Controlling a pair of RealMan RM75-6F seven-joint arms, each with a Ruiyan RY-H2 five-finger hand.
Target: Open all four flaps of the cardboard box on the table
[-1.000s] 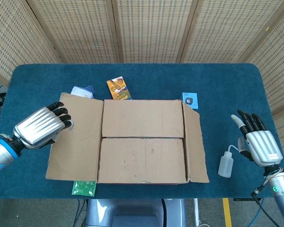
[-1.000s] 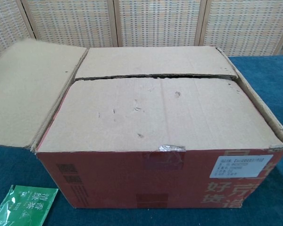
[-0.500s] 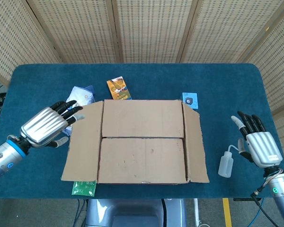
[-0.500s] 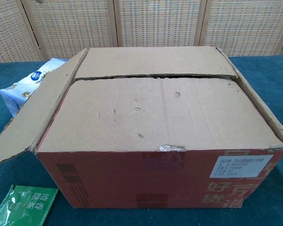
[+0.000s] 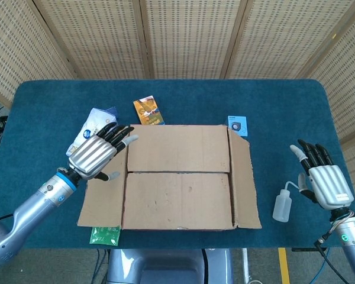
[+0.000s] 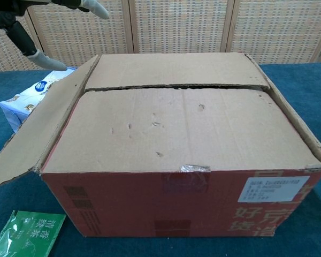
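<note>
With the cardboard box (image 5: 180, 176) at the table's (image 5: 272, 100) front middle, the spread, empty left hand (image 5: 98, 155) risks pushing the left flap (image 5: 103, 192) shut, while the right hand (image 5: 319, 177) waits spread, empty.

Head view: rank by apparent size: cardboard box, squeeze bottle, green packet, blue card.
1. cardboard box, by far the largest.
2. squeeze bottle.
3. green packet, partly hidden under the box flap, so unsure against the bottle.
4. blue card, the smallest.

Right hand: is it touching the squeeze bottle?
No. In the head view the right hand sits open beside the squeeze bottle, with blue table showing between them.
</note>
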